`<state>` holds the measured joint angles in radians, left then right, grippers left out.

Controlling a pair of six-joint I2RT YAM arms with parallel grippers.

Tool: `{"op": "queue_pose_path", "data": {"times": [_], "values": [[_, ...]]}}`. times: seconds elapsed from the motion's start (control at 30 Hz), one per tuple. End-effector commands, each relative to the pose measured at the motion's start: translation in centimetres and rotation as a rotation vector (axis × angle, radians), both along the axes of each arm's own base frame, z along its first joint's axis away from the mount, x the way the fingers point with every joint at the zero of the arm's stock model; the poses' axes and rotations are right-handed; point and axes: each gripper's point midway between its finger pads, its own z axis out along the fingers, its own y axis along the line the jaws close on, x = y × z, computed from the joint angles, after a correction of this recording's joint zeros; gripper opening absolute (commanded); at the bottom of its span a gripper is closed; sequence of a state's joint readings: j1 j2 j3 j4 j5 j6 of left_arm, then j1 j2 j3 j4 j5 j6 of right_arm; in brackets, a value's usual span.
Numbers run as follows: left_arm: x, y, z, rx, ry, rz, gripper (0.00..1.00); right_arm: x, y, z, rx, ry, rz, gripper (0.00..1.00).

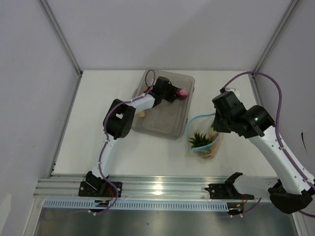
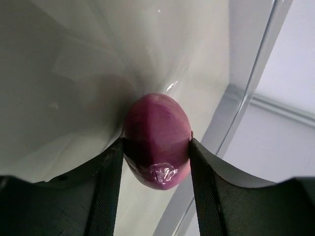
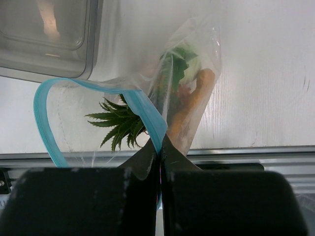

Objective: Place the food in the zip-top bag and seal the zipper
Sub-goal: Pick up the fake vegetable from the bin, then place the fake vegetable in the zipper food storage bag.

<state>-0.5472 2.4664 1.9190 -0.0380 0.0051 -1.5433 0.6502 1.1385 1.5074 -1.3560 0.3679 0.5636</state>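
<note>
From above, the fingers of both arms are mostly hidden under their own wrists, so the wrist cameras tell more. The left gripper (image 2: 156, 141) is pinching the purple onion (image 2: 156, 125): one dark, ribbed pad touches each side of it. The onion is smooth, rounded and glossy, with a shiny wrinkled spot at its lower end. Behind it there is only the pale, hazy wall of the tray (image 2: 74, 73), so I cannot tell whether the onion touches the floor. In the top view the onion sits at the far right corner of this rigid, clear grey, rectangular tray (image 1: 162, 123).

The right gripper (image 3: 160, 147) has its fingers pressed together on the zipper (image 3: 44, 98), a thin light blue strip that curves in an open loop. The zip-top bag (image 3: 209, 54) is clear and crinkly, and it hangs from the right gripper over the white table (image 3: 266, 73), just beside the tray. Inside it, the green leafy sprig (image 3: 118, 123) with its pointed leaves is plain to see. A long orange piece (image 3: 197, 98) and the other contents are blurred by the plastic, and I cannot name them.
</note>
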Motion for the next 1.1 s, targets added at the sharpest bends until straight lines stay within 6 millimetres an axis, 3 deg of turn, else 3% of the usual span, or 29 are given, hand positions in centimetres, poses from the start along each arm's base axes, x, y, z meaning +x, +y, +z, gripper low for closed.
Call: {"op": "queue_pose_path", "data": {"times": [0.0,0.07,0.13,0.17,0.2,0.23,0.27,0.3,0.33,0.4,0.47,0.5,0.53,0.57,0.63,0.67,0.7,0.77,0.87,0.97,1.07], "values": [[-1.7,0.7,8.3,-0.048,-0.159,-0.066,0.04,0.7,0.3,1.1,0.018,-0.037,0.01,0.0],[-3.2,1.5,11.2,-0.068,-0.201,-0.08,0.01,1.0,0.6,1.9,0.025,-0.057,0.016,0.0],[-5.1,2.0,11.0,-0.077,-0.204,-0.121,0.01,1.6,0.8,2.2,0.014,-0.064,0.023,0.0],[-5.5,2.3,12.1,-0.085,-0.225,-0.134,0.01,1.9,1.0,2.5,0.016,-0.069,0.025,0.0],[-6.6,2.5,14.8,-0.106,-0.272,-0.156,0.01,2.3,1.3,3.0,0.023,-0.084,0.029,0.0],[-7.7,3.0,14.0,-0.082,-0.277,-0.176,0.01,2.6,1.6,3.1,0.026,-0.088,0.038,0.0],[-8.2,3.3,15.2,-0.083,-0.314,-0.191,0.01,2.8,1.8,3.3,0.031,-0.094,0.044,0.0],[-9.1,3.7,18.0,-0.095,-0.379,-0.206,0.01,3.2,2.1,3.8,0.042,-0.108,0.05,0.0],[-10.3,4.3,17.1,-0.056,-0.389,-0.238,0.01,3.4,2.5,3.7,0.043,-0.102,0.053,0.0],[-11.8,5.3,18.0,-0.025,-0.435,-0.256,0.01,3.8,2.9,3.9,0.055,-0.105,0.057,0.0],[-13.9,6.4,20.6,0.004,-0.536,-0.287,0.01,4.1,3.4,4.0,0.066,-0.103,0.072,0.0],[-14.8,6.8,20.4,0.02,-0.551,-0.308,0.01,4.3,3.7,4.0,0.077,-0.108,0.075,0.0],[-16.0,7.3,22.8,0.038,-0.641,-0.333,0.01,4.4,3.9,4.1,0.084,-0.109,0.078,0.0],[-17.3,7.4,22.4,0.045,-0.662,-0.378,0.01,4.5,4.2,4.0,0.092,-0.103,0.085,0.0],[-18.6,7.7,24.5,0.067,-0.773,-0.422,0.0,4.7,4.7,4.1,0.109,-0.105,0.095,0.0],[-19.8,8.3,26.5,0.06,-0.824,-0.423,0.01,4.7,4.9,4.1,0.115,-0.103,0.098,0.0],[-20.4,8.7,25.8,0.073,-0.824,-0.425,0.01,4.8,5.0,4.0,0.119,-0.103,0.102,0.0],[-22.1,9.7,28.0,0.07,-0.919,-0.415,0.01,4.9,5.1,3.9,0.118,-0.1,0.104,0.0],[-24.1,10.2,29.7,0.068,-0.992,-0.423,0.01,5.1,5.3,3.8,0.116,-0.098,0.113,0.0],[-26.3,8.8,30.6,0.064,-1.039,-0.533,0.01,5.5,5.8,3.7,0.118,-0.093,0.123,0.0],[-28.7,7.3,30.2,0.098,-1.059,-0.632,0.01,6.0,6.4,3.9,0.131,-0.098,0.135,0.0]]}}
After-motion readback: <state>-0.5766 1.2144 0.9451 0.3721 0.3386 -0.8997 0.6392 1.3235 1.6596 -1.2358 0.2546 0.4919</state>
